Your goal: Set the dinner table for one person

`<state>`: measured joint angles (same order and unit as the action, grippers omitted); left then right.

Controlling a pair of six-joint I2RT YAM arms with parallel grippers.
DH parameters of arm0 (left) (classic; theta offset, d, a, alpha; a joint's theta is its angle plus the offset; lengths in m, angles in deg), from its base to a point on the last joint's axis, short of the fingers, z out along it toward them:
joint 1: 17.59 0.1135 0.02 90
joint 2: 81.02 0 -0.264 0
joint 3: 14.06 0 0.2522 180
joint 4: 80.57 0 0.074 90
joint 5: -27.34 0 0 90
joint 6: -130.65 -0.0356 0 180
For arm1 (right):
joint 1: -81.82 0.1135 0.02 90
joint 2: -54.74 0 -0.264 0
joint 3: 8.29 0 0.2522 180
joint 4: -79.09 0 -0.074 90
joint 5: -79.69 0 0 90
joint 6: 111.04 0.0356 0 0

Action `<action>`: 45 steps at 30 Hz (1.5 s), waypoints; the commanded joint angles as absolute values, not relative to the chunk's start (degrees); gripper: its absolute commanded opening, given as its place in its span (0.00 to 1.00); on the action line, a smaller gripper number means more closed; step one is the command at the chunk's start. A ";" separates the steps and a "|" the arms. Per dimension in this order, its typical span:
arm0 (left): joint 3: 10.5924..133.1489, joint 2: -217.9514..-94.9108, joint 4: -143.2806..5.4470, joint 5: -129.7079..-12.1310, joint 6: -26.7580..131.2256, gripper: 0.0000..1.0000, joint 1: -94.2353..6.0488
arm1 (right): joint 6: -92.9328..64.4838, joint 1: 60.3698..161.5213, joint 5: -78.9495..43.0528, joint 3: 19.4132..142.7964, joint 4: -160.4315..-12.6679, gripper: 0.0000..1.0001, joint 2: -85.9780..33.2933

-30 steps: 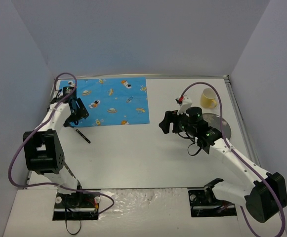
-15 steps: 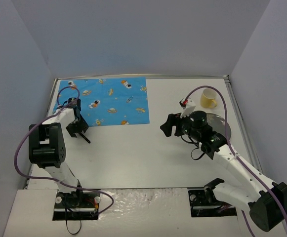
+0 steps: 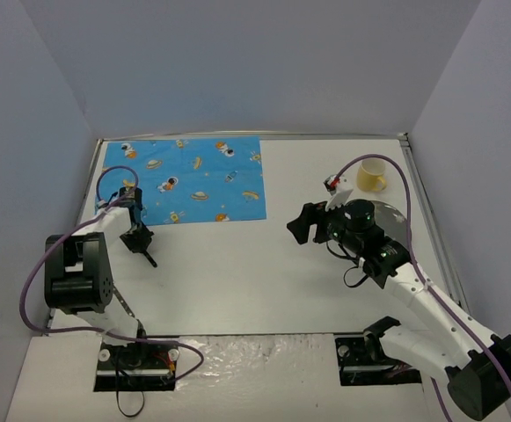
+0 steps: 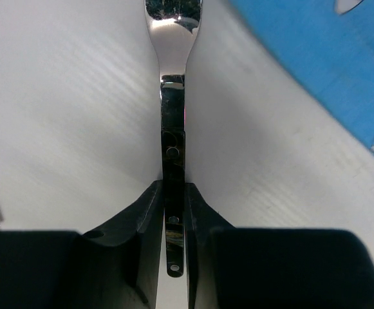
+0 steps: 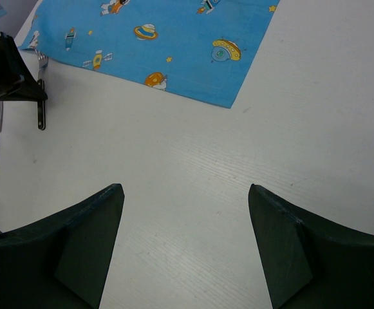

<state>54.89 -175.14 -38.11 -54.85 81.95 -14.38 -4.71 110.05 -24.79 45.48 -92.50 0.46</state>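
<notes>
Flat white dinner table (image 3: 237, 277), faintly streaked, metal-edged

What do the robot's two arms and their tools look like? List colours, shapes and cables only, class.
Both the left arm and the right arm have white tubular links joined by bulky black joint housings. A purple cable loops loosely along each. The left tool and the right tool are black, each with two blocky, wedge-shaped fingers.

Blue cartoon-print mat (image 3: 193, 180) — white table (image 3: 255, 272)
</notes>
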 commanded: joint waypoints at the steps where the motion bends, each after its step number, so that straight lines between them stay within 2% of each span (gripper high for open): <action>1: 48.31 -169.66 -30.12 -55.13 85.82 0.07 -13.90 | -4.60 110.38 -25.84 46.49 -95.91 0.75 2.41; 10: 43.05 -159.93 -25.79 -55.80 87.94 0.19 -13.90 | -3.97 110.43 -26.73 46.46 -96.07 0.75 2.76; 16: 45.58 -154.38 -24.00 -58.00 86.90 0.46 -14.58 | -2.82 110.38 -25.45 46.74 -95.91 0.76 1.29; 20: 52.63 -152.56 -22.40 -57.99 84.66 0.59 -16.14 | -1.33 110.38 -23.61 47.23 -95.49 0.77 -1.37; 23: 57.75 -152.62 -25.54 -57.99 80.79 0.65 -20.00 | -0.73 110.29 -20.71 47.66 -94.61 0.79 -3.28; 26: 62.00 -156.16 -31.35 -57.65 76.89 0.66 -25.99 | -0.04 109.86 -18.31 47.83 -94.27 0.80 -4.40; 30: 70.14 -167.12 -38.66 -56.66 74.14 0.66 -34.37 | 0.45 108.98 -16.78 48.07 -93.48 0.79 -5.07; 36: 80.70 -182.71 -46.64 -56.61 72.71 0.65 -39.93 | 0.79 108.62 -14.64 47.80 -91.94 0.80 -4.45; 39: 85.78 -189.91 -47.86 -56.83 71.75 0.65 -42.06 | 1.47 108.54 -13.62 46.74 -91.34 0.82 -3.15; 45: 89.84 -195.63 -50.66 -56.30 70.92 0.65 -43.87 | 2.30 108.45 -11.29 44.86 -90.66 0.92 -1.17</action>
<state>85.41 -195.88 -45.42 -57.31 72.54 -42.87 1.03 108.80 -14.84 45.30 -89.01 -3.66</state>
